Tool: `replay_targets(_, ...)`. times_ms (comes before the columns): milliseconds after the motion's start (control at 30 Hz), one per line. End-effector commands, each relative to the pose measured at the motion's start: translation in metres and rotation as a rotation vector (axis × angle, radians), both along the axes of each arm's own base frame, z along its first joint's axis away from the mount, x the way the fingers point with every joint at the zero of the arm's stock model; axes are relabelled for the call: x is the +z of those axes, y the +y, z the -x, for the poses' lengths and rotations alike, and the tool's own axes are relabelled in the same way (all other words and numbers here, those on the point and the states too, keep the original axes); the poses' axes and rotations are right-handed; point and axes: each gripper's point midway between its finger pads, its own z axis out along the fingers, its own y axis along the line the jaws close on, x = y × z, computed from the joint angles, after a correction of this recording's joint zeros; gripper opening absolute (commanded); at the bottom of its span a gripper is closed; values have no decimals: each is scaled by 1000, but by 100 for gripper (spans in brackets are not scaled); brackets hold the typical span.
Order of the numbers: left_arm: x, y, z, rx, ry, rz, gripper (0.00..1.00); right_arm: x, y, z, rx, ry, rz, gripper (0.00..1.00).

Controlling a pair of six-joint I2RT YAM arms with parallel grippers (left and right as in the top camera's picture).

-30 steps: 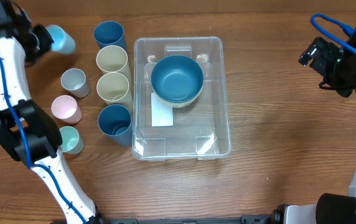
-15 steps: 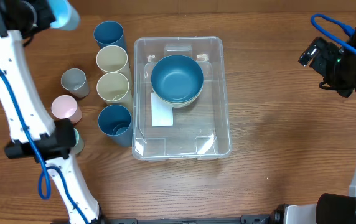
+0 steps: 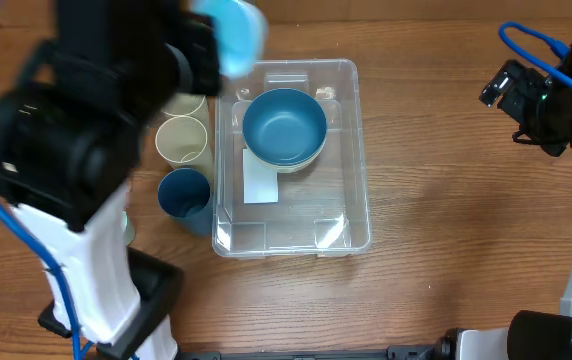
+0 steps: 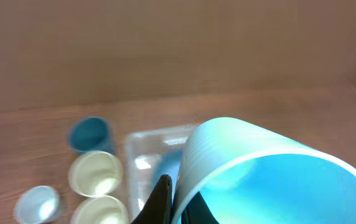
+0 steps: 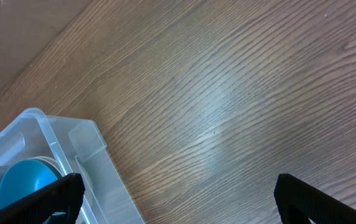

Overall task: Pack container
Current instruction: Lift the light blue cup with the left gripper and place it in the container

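The clear plastic container (image 3: 356, 200) lies mid-table with a white label (image 3: 259, 183) on its base and a blue bowl (image 3: 284, 126) nested in a cream bowl inside it. It also shows in the right wrist view (image 5: 84, 155) and blurred in the left wrist view (image 4: 144, 155). My left gripper (image 4: 179, 202) is shut on the rim of a light blue cup (image 4: 265, 174), held high over the container's far left corner; the cup shows blurred in the overhead view (image 3: 234, 32). My right gripper (image 5: 178, 196) is open and empty above bare table to the right of the container.
A cream cup (image 3: 183, 140) and a dark blue cup (image 3: 185, 193) stand left of the container. The raised left arm (image 3: 86, 150) hides the other cups. The left wrist view shows a dark blue cup (image 4: 89, 133), cream cups (image 4: 95, 172) and a pale cup (image 4: 38, 204).
My left arm has risen toward the camera and swung right, carrying the light blue cup from the far left to above the container's far left corner. The right arm has not moved.
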Motion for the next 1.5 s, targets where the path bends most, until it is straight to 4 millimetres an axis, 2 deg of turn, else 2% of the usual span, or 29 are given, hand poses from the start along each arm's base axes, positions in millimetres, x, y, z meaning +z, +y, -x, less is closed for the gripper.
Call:
replay_targets(0, -34, -30, 5, 9, 90, -111, 4, 5, 1, 1, -3, -14, 0, 100)
replay_targets(100, -60, -42, 8, 27, 162, -177, 4, 5, 1, 1, -3, -14, 0, 100)
replay_targets(133, -81, -50, 9, 24, 231, -187, 4, 5, 1, 1, -3, -14, 0, 100)
replay_targets(333, -173, -73, 7, -17, 506, -270, 4, 5, 1, 1, -3, -14, 0, 100)
replay_targets(467, -222, -98, 1, -102, 601, -285, 4, 5, 1, 1, -3, -14, 0, 100)
replay_targets(667, -282, -124, 9, -177, 762, -257, 4, 5, 1, 1, -3, -14, 0, 100)
replay_targets(967, -340, -130, 13, -188, 816, -287, 4, 5, 1, 1, -3, -14, 0, 100)
replay_targets(1200, -382, -131, 6, -178, 791, -294, 5, 5, 1, 1, -3, -14, -1, 100)
replay_targets(1333, -396, -126, 4, -152, 782, -309, 5, 5, 1, 1, -3, -14, -1, 100)
replay_targets(1467, -396, -123, 0, -135, 759, -330, 8, 5, 1, 1, -3, -14, 0, 100)
